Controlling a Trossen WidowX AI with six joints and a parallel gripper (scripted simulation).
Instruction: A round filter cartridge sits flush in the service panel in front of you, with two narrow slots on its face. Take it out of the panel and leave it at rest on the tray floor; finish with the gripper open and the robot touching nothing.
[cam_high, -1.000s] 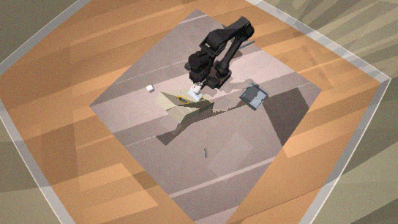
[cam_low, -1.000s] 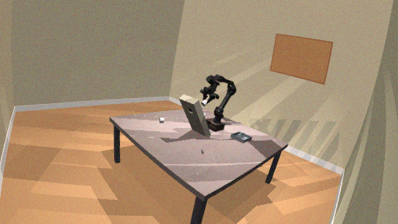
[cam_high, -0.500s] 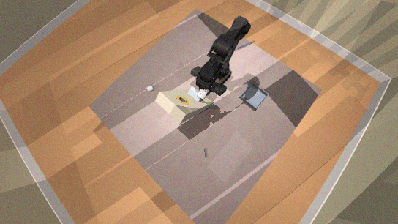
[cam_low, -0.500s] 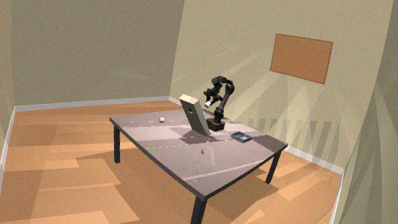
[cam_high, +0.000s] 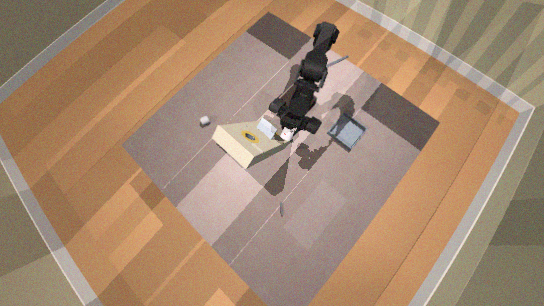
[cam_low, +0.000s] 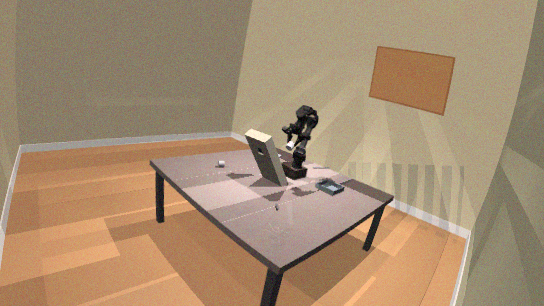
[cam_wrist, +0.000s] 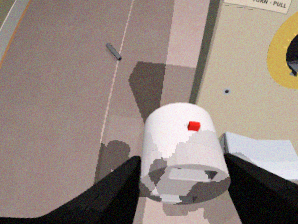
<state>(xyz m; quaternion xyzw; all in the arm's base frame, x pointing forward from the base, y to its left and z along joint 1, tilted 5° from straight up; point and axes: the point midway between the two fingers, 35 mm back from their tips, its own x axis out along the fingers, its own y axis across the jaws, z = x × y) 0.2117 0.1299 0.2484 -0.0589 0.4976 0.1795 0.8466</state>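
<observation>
The white round filter cartridge (cam_high: 286, 134) (cam_low: 290, 145) (cam_wrist: 180, 132) has a small red mark on its side and is clear of the panel. My gripper (cam_wrist: 181, 163) is shut on it, one black finger on each side; its slotted end faces the wrist camera. The pale service panel (cam_high: 234, 146) (cam_low: 273, 162) (cam_wrist: 235, 55) leans on the table; its yellow-ringed opening shows dark and empty in the wrist view. The cartridge is held in the air beside the panel, on the tray side. The blue-grey tray (cam_high: 350, 132) (cam_low: 331, 188) holds nothing visible.
A pale block (cam_high: 266, 128) (cam_wrist: 262, 152) is at the panel's face. A small white piece (cam_high: 204, 121) (cam_low: 221, 164) lies beyond the panel. A short grey rod (cam_high: 281, 209) (cam_low: 277, 207) (cam_wrist: 114, 51) lies on the table; a longer rod (cam_high: 338, 61) lies near the arm.
</observation>
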